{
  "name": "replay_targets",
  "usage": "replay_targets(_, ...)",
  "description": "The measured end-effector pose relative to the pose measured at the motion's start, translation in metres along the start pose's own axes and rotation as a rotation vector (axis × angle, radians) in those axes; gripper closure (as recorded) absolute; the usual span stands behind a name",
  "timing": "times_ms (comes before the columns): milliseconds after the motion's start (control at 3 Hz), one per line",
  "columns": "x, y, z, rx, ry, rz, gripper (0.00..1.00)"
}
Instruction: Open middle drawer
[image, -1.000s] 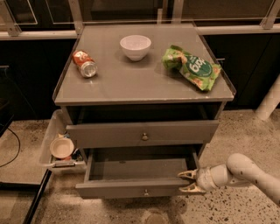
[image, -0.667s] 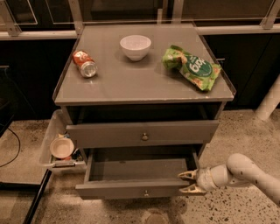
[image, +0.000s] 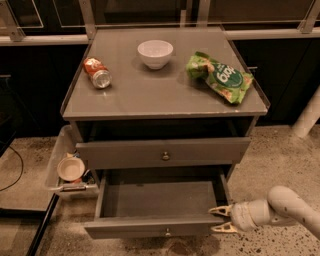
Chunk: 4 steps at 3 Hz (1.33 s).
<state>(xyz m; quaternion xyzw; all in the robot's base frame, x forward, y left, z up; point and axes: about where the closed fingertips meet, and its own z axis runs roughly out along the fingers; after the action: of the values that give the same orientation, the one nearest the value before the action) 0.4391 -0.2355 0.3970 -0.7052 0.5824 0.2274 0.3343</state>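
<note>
The middle drawer (image: 160, 200) of the grey cabinet (image: 165, 95) stands pulled out, its shallow grey tray showing empty. Its flat front (image: 125, 230) has a small round knob (image: 167, 231) at centre. My gripper (image: 216, 220) is at the right end of that front, at the drawer's front right corner. Its two pale fingers (image: 220, 210) are spread apart, one above and one below the front's top edge. The drawer above (image: 162, 152), with its own knob (image: 165, 156), is nearly shut. The bottom drawer is hidden.
On the cabinet top lie a white bowl (image: 155, 52), a tipped orange soda can (image: 97, 72) and a green chip bag (image: 220, 75). A side tray (image: 55, 160) with a small bowl (image: 70, 169) hangs at the left. A white post (image: 307, 120) stands at the right.
The middle drawer has slid further out toward the camera, and my gripper has moved with its right front corner.
</note>
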Motion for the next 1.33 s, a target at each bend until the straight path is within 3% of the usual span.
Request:
replay_targets(333, -0.0045, 0.0133, -0.0069, -0.001, 0.004, -0.007, 0.86)
replay_targets(667, -0.0045, 0.0132, -0.0069, -0.001, 0.004, -0.007, 0.85)
replay_targets(1333, -0.0045, 0.0133, -0.0068, -0.001, 0.004, -0.007, 0.38)
